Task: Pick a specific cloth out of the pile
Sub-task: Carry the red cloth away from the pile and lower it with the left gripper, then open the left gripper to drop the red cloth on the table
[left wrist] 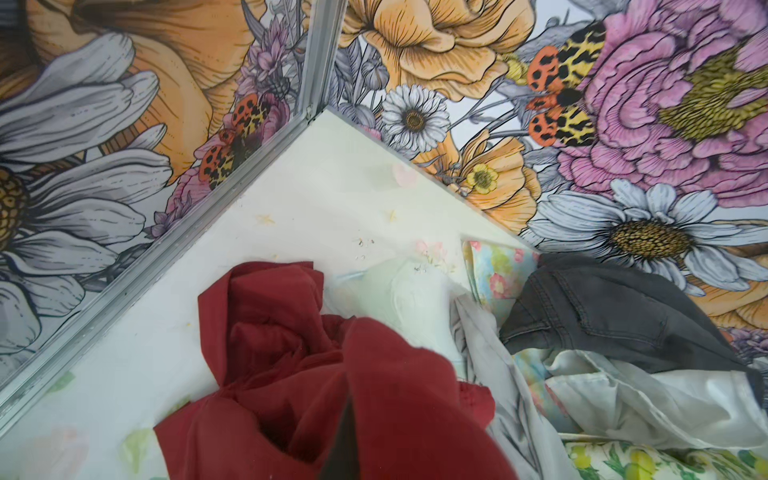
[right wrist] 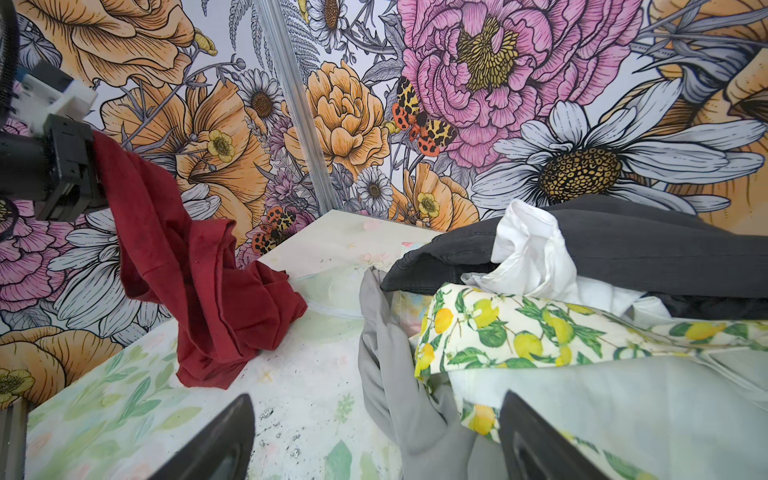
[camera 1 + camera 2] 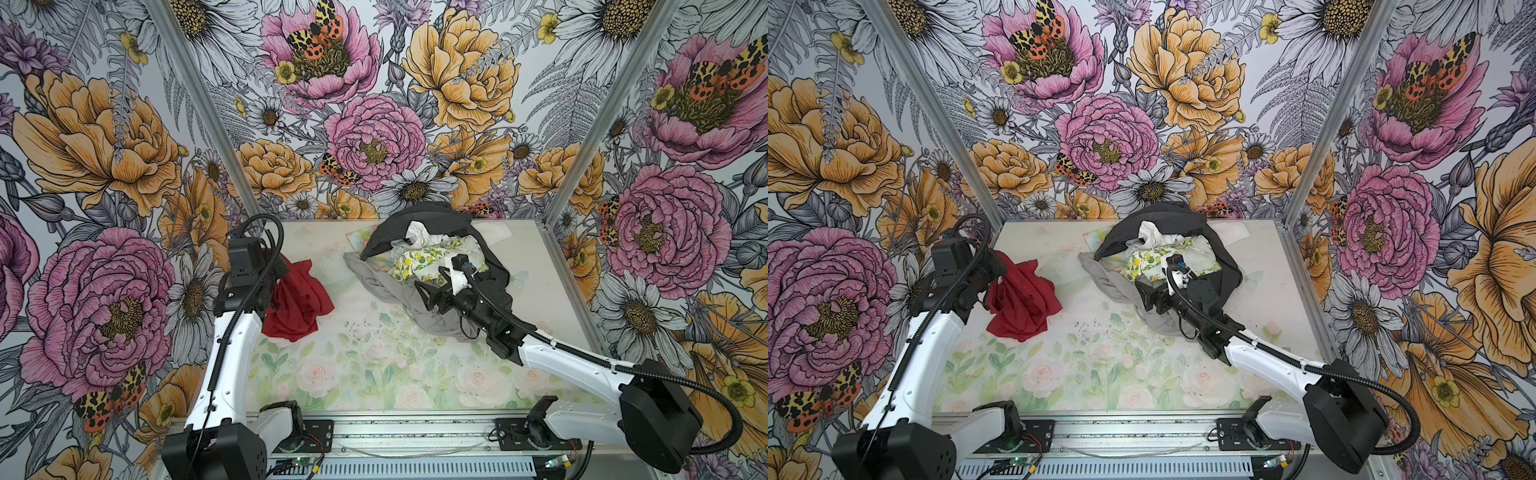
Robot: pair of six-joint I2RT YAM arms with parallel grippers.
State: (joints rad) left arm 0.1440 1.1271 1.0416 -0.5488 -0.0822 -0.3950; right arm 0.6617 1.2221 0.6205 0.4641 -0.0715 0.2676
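While hanging left of the pile [image 3: 432,226], clamped by closed left gripper [image 2: 89,166]: the cloth [image 3: 299,299]. At the pile's edge: right gripper [image 2: 377,399] gaping, empty.

The left gripper [image 3: 281,269] grips the red cloth [image 3: 301,303] left of centre, its lower end on the table [image 3: 374,374]. The right gripper [image 3: 432,286], jaws apart, hangs over the pile [image 3: 415,259].

The counter [image 3: 374,374] is covered with a pale print of roses and leaves, and dark specks [image 3: 365,325] are scattered near its middle. It is enclosed by walls [image 3: 104,124] papered with flowers and moths, joined by metal posts [image 3: 203,104].
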